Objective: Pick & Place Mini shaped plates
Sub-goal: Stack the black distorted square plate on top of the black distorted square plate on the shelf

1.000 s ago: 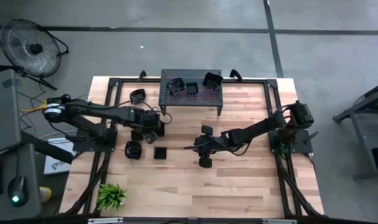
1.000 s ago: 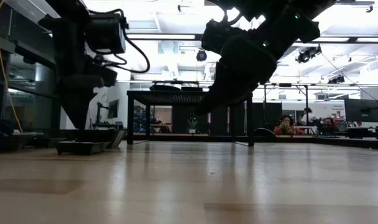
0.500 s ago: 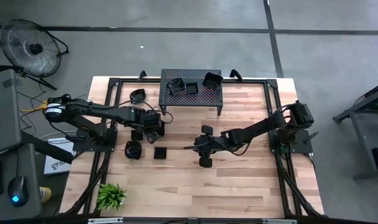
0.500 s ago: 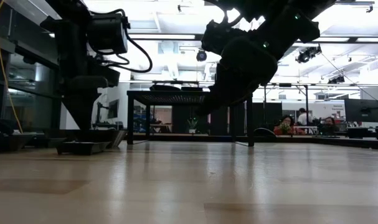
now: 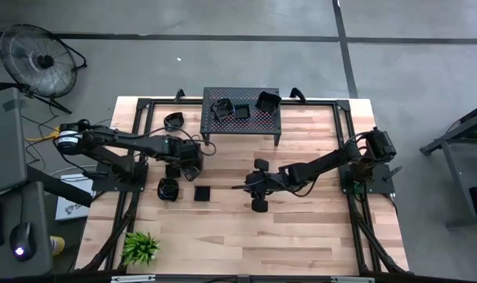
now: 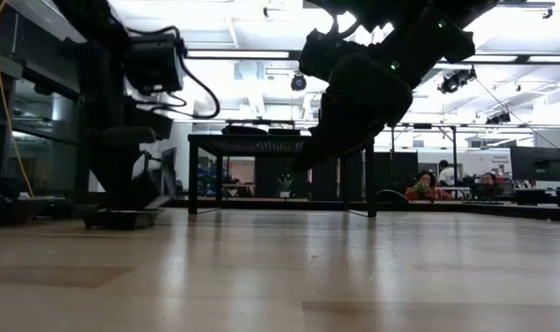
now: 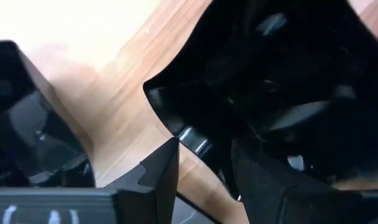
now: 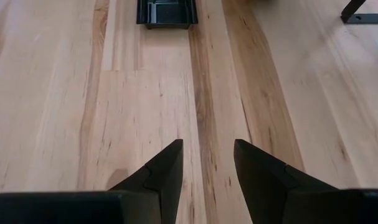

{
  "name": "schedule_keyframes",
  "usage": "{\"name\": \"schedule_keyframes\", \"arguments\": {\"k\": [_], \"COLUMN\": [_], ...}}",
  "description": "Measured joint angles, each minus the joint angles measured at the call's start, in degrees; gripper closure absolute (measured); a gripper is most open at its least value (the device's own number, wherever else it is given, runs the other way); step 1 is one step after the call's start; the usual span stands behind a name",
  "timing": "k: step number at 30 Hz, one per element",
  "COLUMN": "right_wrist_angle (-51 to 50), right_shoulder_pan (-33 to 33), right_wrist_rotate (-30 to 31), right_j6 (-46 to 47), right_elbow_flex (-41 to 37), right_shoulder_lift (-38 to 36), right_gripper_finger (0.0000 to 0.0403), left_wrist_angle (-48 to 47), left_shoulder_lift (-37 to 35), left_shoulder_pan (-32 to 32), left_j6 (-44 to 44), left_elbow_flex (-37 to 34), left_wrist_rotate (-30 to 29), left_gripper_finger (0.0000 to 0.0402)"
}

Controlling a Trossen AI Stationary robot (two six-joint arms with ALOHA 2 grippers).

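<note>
Between the left fingers [image 7: 170,171] apparently sits a black plate's [image 7: 288,81] rim.

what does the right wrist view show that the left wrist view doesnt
Only the right wrist view: the right gripper, open and empty above bare table, with one square plate lying farther ahead. Only the left wrist view: the left gripper straddling the rim of a glossy black plate, with another plate beside it. Both show wood tabletop and black plates.
</note>
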Motion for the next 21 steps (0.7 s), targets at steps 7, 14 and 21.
{"name": "schedule_keyframes", "arguments": {"k": [7,14,21], "right_wrist_angle": [0.0,0.0,0.0], "right_shoulder_pan": [0.0,0.0,0.0], "right_wrist_rotate": [0.0,0.3,0.3], "right_j6": [0.0,0.0,0.0], "right_elbow_flex": [0.0,0.0,0.0], "right_shoulder_lift": [0.0,0.0,0.0], "right_gripper_finger": [0.0265,0.0265,0.0265], "left_wrist_angle": [4.3,5.7,5.7], "left_shoulder_lift": [0.0,0.0,0.0], "left_shoulder_pan": [1.1,1.0,1.0], "left_j6": [1.8,3.7,3.4], "left_elbow_flex": [-1.4,0.0,0.1], "left_wrist_rotate": [0.7,1.3,3.5], "left_gripper_finger": [0.0260,0.0260,0.0260]}}
